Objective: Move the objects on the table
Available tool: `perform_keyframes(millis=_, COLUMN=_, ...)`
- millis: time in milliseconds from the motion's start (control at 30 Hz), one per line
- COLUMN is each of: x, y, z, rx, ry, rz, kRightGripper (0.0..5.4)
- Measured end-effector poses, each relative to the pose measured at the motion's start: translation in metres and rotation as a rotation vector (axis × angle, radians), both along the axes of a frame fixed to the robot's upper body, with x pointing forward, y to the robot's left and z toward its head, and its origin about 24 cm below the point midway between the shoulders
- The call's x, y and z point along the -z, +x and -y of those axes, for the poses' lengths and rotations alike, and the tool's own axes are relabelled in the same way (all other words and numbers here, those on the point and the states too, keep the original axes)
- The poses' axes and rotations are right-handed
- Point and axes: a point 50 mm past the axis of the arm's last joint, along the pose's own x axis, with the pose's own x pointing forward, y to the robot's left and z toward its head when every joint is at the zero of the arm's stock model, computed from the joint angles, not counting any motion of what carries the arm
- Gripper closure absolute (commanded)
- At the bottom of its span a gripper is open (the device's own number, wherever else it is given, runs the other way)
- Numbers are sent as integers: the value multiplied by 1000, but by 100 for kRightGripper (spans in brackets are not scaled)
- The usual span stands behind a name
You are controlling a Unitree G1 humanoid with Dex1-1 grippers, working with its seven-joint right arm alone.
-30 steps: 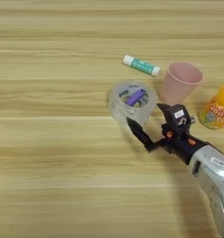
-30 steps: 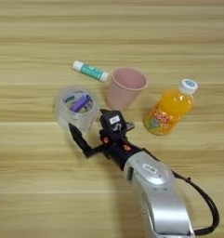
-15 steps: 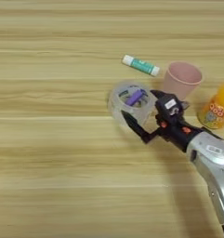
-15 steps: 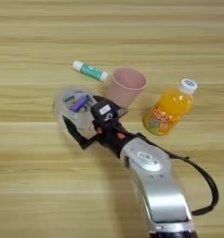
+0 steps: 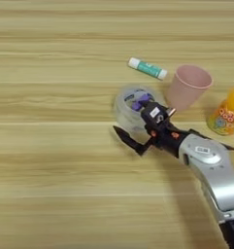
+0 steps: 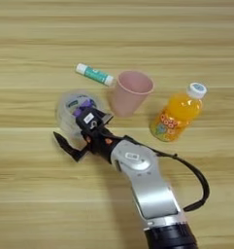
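In the left eye view the gripper (image 5: 138, 127) has slid further left than a second ago and now reaches the tub (image 5: 133, 108). One black finger (image 5: 126, 138) lies on the table (image 5: 50, 170) at the tub's near side, the other is over the tub's opening, at the purple stick, so the fingers are spread apart around it (no squeeze visible). Right of the tub stands a pink cup (image 5: 188, 87); beyond the tub lies a green and white stick (image 5: 147, 68). The bottle (image 5: 226, 113) is right of the cup, cut by the edge.

In the right eye view the tub (image 6: 77, 109) holds its purple stick (image 6: 83, 106). The bottle (image 6: 179, 113) stands upright, well apart from the tub, with the cup (image 6: 129, 92) between them. The silver forearm (image 6: 145, 187) rises from below.
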Motion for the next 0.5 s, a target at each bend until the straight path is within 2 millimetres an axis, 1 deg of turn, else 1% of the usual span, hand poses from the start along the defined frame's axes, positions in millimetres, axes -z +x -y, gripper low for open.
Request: perform_keyframes(millis=500, x=2, y=11, z=1, rx=-28, ry=-20, rz=-20, kRightGripper=3)
